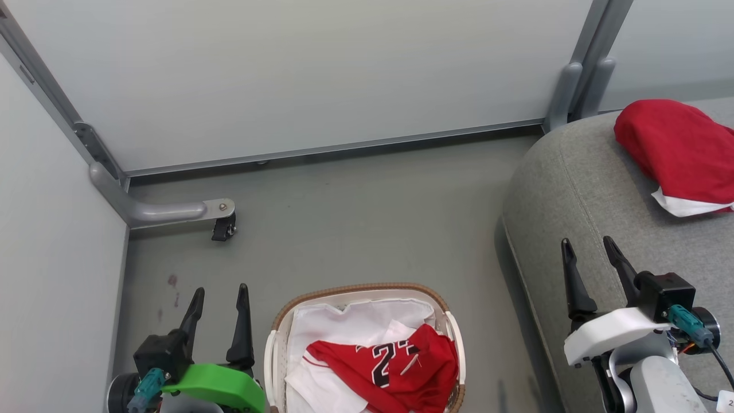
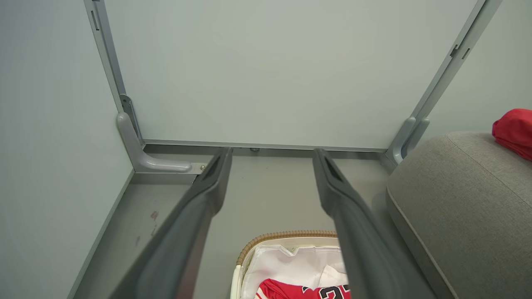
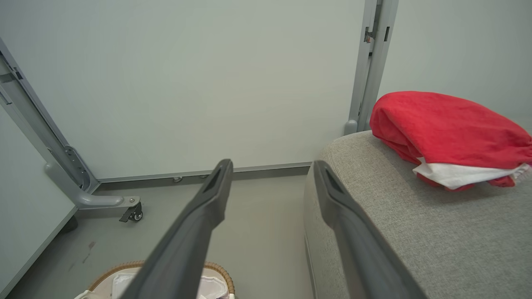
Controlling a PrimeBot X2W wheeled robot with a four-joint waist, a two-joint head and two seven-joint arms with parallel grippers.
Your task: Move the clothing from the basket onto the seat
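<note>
Here's the left gripper (image 1: 221, 288): two long dark fingers (image 2: 208, 195) tapering to narrow tips, each with a slot-like hollow just below the tip. They grow out of a boxy black housing (image 1: 160, 353), and beneath it sits a bright green shell (image 1: 218, 387), smooth and curved. A teal plug (image 1: 148, 385) pokes from its side. Over to the right gripper (image 1: 587, 241): same dark pointed fingers, same black block, but here it's a white shell (image 1: 608, 332). There's a teal connector (image 1: 685, 322) too, a black cable (image 1: 718, 355) trailing off it, and a glimpse of orange wiring (image 1: 688, 347). Below comes a pale grey forearm (image 1: 662, 384) with a small white label (image 1: 727, 401).
</note>
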